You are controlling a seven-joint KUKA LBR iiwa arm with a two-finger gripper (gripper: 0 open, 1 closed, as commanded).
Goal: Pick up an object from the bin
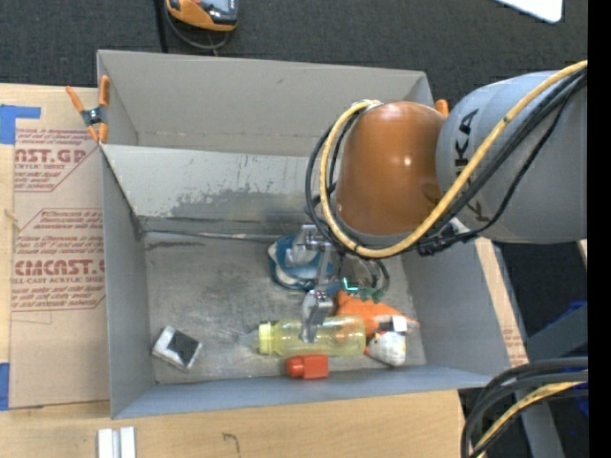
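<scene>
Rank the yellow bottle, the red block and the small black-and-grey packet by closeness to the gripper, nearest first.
1. Yellow bottle, directly under the gripper, near the bin's near wall.
2. Red block, just beyond the bottle, against the near wall.
3. Black-and-grey packet, far off in the near left corner.

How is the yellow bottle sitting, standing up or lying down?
Lying down. The yellow bottle rests lengthwise on the bin floor, beside the red block.

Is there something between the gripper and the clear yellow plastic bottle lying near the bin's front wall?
Nothing visible. The gripper is right above the clear yellow plastic bottle; the small red block lies beside it, not between them.
</scene>
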